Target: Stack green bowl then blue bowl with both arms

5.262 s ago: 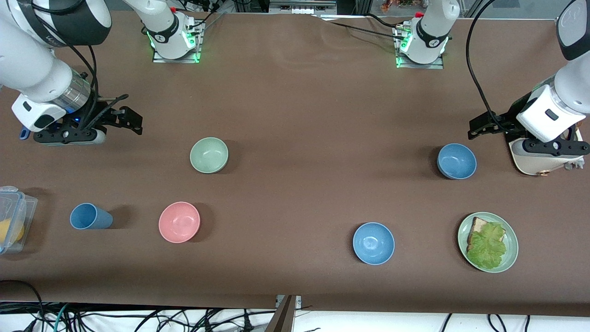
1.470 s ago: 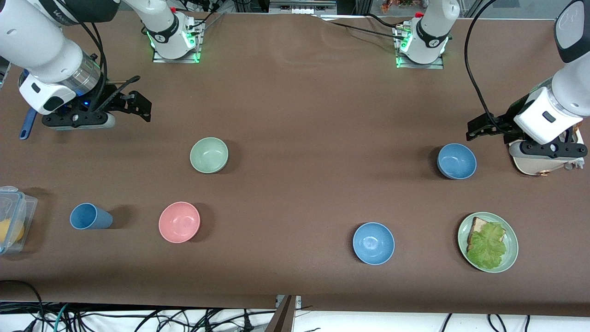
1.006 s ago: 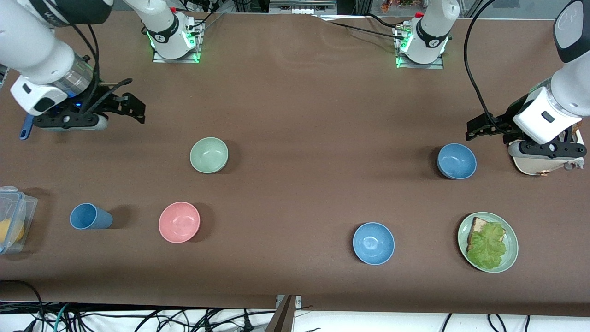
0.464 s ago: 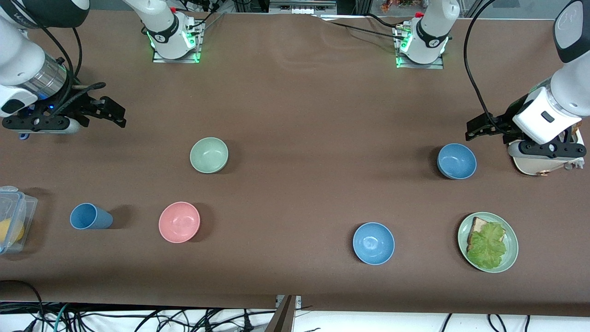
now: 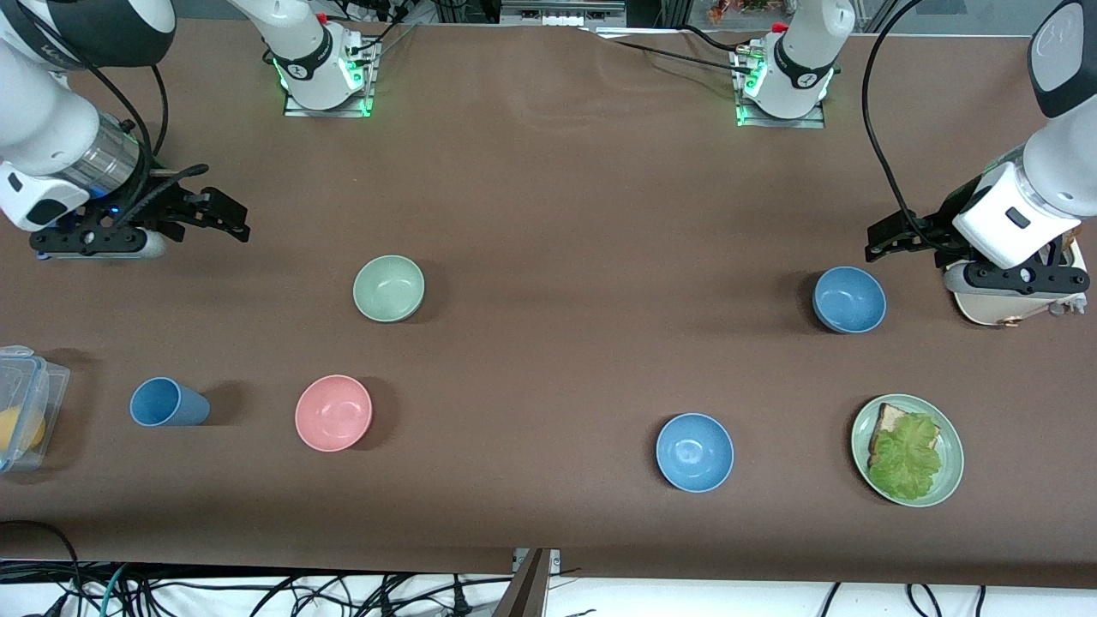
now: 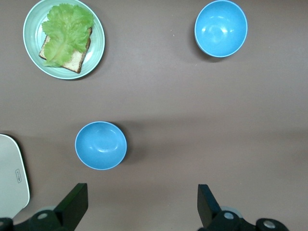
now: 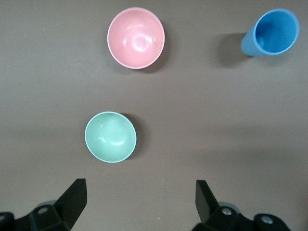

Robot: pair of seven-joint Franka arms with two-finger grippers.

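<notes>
Above the counter (image 5: 548, 214), my right end effector (image 5: 224, 214) and left end effector (image 5: 891, 237) hover spread, ready for green bowl (image 5: 389, 289) and blue bowl (image 5: 848, 300).

4 bowls (image 5: 389, 289), 1 cup (image 5: 168, 403), 1 plate (image 5: 951, 446).

The green bowl (image 5: 389, 289) and blue bowl (image 5: 848, 299) look smooth and glossy; the brown table cover (image 5: 583, 214) is matt.

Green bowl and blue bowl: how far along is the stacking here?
Nothing is stacked yet. The green bowl and blue bowl sit apart, untouched. The right gripper and left gripper hang open and empty above the table. Both pickups and the stacking remain.
</notes>
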